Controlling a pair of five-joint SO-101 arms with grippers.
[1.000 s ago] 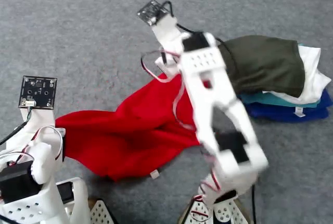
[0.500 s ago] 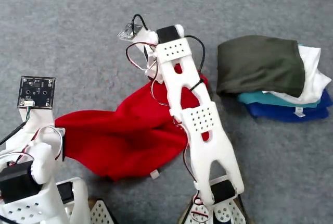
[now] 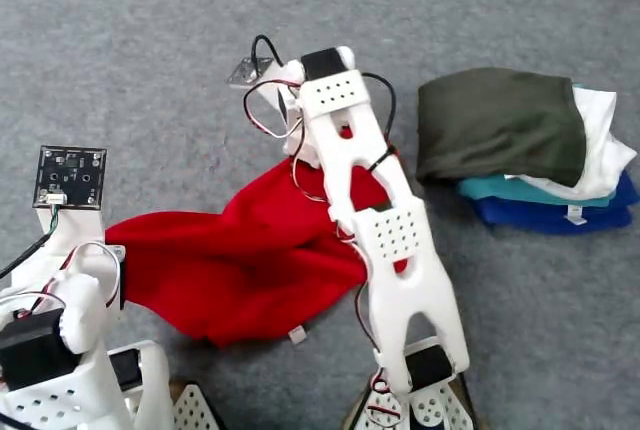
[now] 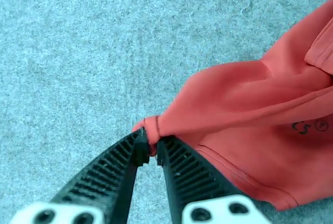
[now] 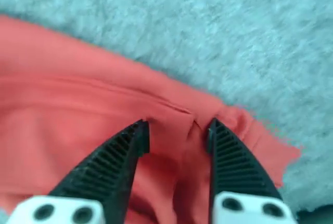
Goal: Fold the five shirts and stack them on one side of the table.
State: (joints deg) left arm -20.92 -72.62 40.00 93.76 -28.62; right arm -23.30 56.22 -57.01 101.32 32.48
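— What is lying on that grey desk [image 3: 150, 70] right now?

— Mostly the red shirt [image 3: 230, 260]. It is sprawling unfolded and rumpled across the middle, running from the near left up toward the centre.

— And the other shirts?

— Four folded ones are sitting in a stack [image 3: 560, 185] on the right side. A dark green shirt [image 3: 500, 125] is lying on top, with white and teal under it and blue at the bottom. The stack is lying apart from the red shirt, not touching it.

— Is anything getting in the way?

— The right arm [image 3: 375, 220] is stretching from the near edge out over the red shirt. It is covering part of the shirt's right side and passing near the stack.

— What is its hand doing?

— The right hand [image 5: 177, 135] is hanging over the far edge of the red shirt. Its fingers are partly spread, straddling a ridge of the cloth, and they are not pinching it. I cannot tell whether the tips are pressing on the fabric.

— And the other one?

— The left hand [image 4: 148, 148] is sitting at the left end of the shirt. Its fingers are closed tight on a bunched corner of the red cloth.

— Anything smaller?

— A little white tag [image 3: 297, 334] is poking out at the shirt's near edge.
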